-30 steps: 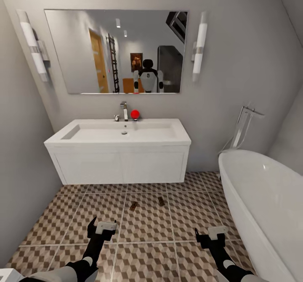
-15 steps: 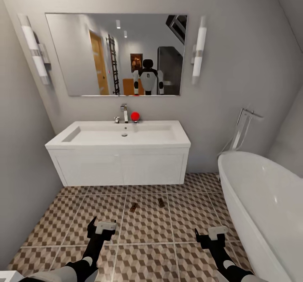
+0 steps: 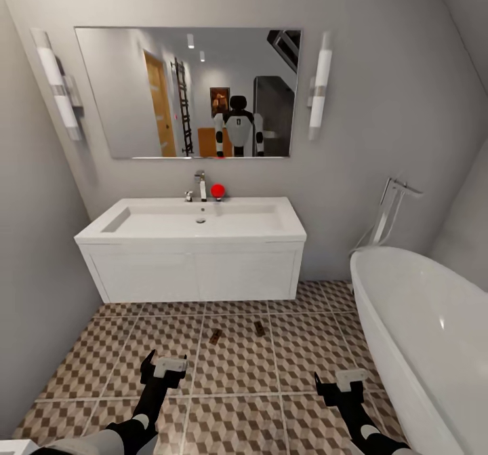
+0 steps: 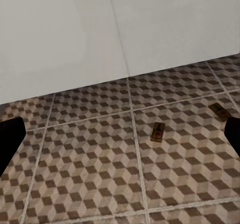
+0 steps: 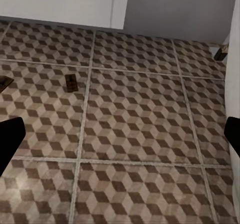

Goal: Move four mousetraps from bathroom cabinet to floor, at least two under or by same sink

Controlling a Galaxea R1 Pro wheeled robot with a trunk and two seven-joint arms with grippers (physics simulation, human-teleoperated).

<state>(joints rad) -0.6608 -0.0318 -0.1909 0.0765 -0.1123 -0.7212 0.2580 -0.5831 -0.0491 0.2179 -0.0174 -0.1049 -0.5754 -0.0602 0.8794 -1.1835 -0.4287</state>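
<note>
Mousetraps: I see two on the bathroom floor [image 3: 102, 346], both in front of the sink [image 3: 196, 221], near the foot of its white vanity; one mousetrap [image 3: 215, 335] lies toward the left, the other mousetrap [image 3: 259, 327] just to its right, apart from each other but on the same tile.
Remaining traps: two more are needed by my count; the cabinet may be the orange-brown shape reflected in the mirror [image 3: 135, 89], too small to be sure.
Handling: I judge each trap light, stiff and thin, a flat wooden board with sprung wire on top, so it could snap or skid on smooth tile.
Where to hold: I would pinch across the board's long edges, clear of the wire.
Left claw: the left claw [image 3: 163, 367] hangs low over the tiles, its two dark fingers spread wide, nothing between them.
Right claw: the right claw [image 3: 342, 384] is likewise spread and empty, close to the bathtub [image 3: 434, 333].
Edges: the bathtub wall crowds my right side, the grey side wall my left, and the vanity front closes the far end.
Open room: the tiled strip between my arms and the vanity is free except for the two traps; I judge that backing out is the easy way to go.
</note>
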